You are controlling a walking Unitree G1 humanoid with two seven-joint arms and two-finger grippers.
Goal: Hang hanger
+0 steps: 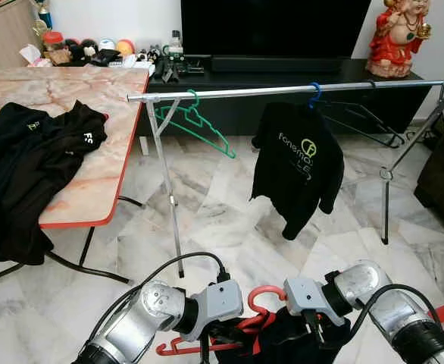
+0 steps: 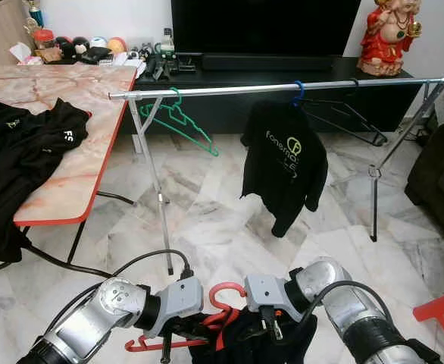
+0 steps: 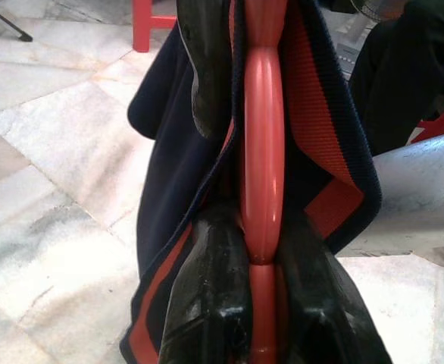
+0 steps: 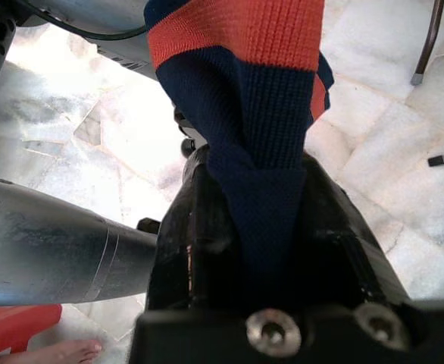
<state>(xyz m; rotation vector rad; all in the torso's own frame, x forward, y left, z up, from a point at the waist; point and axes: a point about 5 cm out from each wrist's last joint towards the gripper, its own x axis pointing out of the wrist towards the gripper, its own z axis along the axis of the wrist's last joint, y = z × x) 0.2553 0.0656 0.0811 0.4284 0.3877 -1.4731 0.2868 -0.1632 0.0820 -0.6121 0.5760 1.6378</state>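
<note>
While the red hanger (image 1: 241,324) sits low between both arms, well short of the rail (image 1: 282,91), the hanging itself is not yet done. A navy garment with orange trim (image 3: 161,189) is draped over it. Left gripper (image 3: 264,250) is clamped on the hanger's red bar. Right gripper (image 4: 271,227) pinches the garment's knit edge. On the rail: a green hanger (image 1: 195,121), bare, and a black shirt (image 1: 298,163) on a blue hanger. More dark clothes (image 1: 32,167) lie on the table (image 1: 101,189). What's left, by my reading: lift and hook over the rail.
</note>
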